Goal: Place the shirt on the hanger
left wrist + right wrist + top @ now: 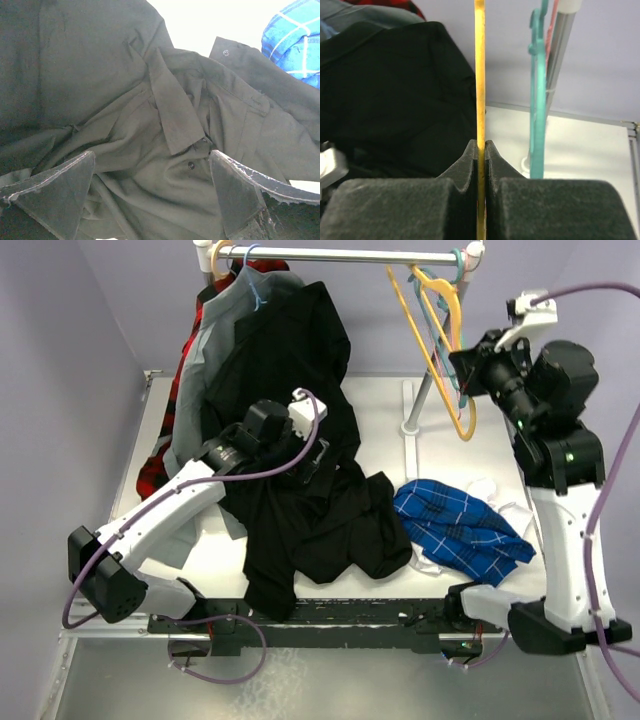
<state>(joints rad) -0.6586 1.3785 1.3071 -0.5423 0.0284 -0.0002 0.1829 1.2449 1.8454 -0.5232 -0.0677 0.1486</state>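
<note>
Right tool (pixel 480 145): fully closed on the hanger (pixel 479 75), the thin yellow bar pinched edge-on between the two pads and running straight up the wrist view. In the top view the hanger is held high at the far right, just beside the rail (pixel 340 255), with its long side slanting from the hook by the rail down toward the near right. Whether the hook bears on the rail cannot be told. A teal hanger (pixel 537 100) hangs just beyond it. Left tool (pixel 152 160): spread to its widest and holding nothing, poised directly over the shirt (pixel 320 520). The shirt lies heaped on the counter (pixel 440 440) at centre-left, partly under the left arm, with a second black garment (pixel 290 350) draped from the rail behind it and a blue-checked shirt (pixel 460 525) to its right. In the left wrist view the collar and button placket sit between the open fingers, with the collar flap pointing toward the camera. Governing relation: shirt low and to the left, hanger high and to the right, the two well apart. The left arm is plainly the nearer to the shirt, while the right arm is taken up with the hanger. Judgement: the collar must be gripped and raised rightward to meet the hanger. A grip on loose body fabric instead would likely leave the neck opening closed.
</note>
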